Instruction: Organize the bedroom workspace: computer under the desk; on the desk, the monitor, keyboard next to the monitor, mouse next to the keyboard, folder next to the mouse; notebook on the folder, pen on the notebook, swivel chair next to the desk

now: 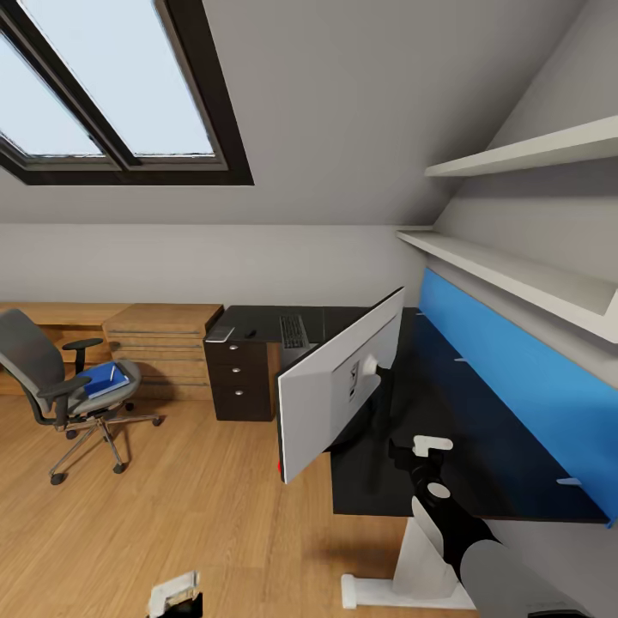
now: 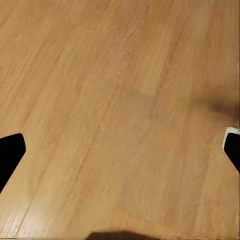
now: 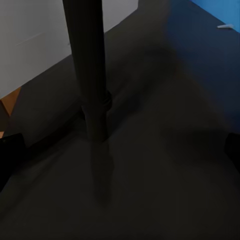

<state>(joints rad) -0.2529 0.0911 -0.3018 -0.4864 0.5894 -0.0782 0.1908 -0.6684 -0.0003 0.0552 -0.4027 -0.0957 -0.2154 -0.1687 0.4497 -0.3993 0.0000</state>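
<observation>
The monitor (image 1: 336, 388) stands on the desk (image 1: 481, 446) in the head view, its white back turned toward the camera and its screen facing away from the blue wall panel (image 1: 515, 378) behind the desk. A red dot shows at its lower corner, which hangs just past the desk's front edge. On the far wing of the desk, beyond the monitor, lies the keyboard (image 1: 293, 330); the dark drawer unit (image 1: 239, 378) stands under that wing. A small dark thing lies on the desk near the keyboard, too small to name. Well apart from the desk, on the wooden floor (image 1: 189, 515), stands the chair (image 1: 64, 386) with the blue folder (image 1: 105, 378) lying on its seat. A wooden chest (image 1: 163, 343) stands between chair and desk, against the wall. The right gripper (image 1: 427, 453) hovers over the desk just beside the monitor's stand; whether it is spread or closed cannot be told here. The left gripper (image 1: 176, 594) hangs low over the floor, away from the desk.

In the left wrist view the floor lies below, and the dark fingertips (image 2: 10, 155) sit at opposite edges, spread wide with nothing between them.

In the right wrist view the monitor's black stand (image 3: 90, 70) rises from the desk, the white back beside it. The fingertips (image 3: 11, 150) stand far apart, empty, the stand's foot ahead of them.
</observation>
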